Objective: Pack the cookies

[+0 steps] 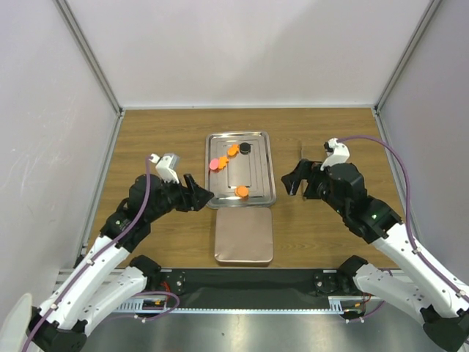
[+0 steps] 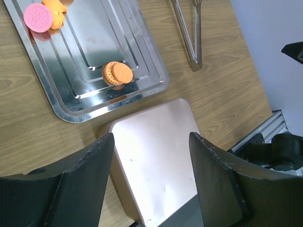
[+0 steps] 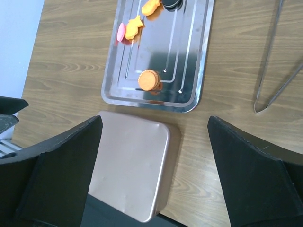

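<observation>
The cookies lie on a steel tray point(image 1: 253, 173): a pink one point(image 1: 214, 164), two orange ones point(image 1: 223, 160) point(image 1: 232, 149) and a black one point(image 1: 245, 147) at its far end, and a round orange one point(image 1: 242, 191) near its front rim. My left gripper point(image 1: 201, 193) hovers open just left of the tray's near corner, holding nothing. My right gripper point(image 1: 289, 183) hovers open and empty just right of the tray. Both wrist views look down on the closed rose-gold tin point(image 2: 156, 156) point(image 3: 130, 165), with the round orange cookie point(image 2: 118, 73) point(image 3: 149, 79) beyond it.
The rose-gold tin point(image 1: 244, 235) sits lid-on between the tray and the table's near edge. Metal tongs point(image 3: 277, 71) point(image 2: 189, 33) lie on the wood right of the tray. White walls enclose the table on three sides.
</observation>
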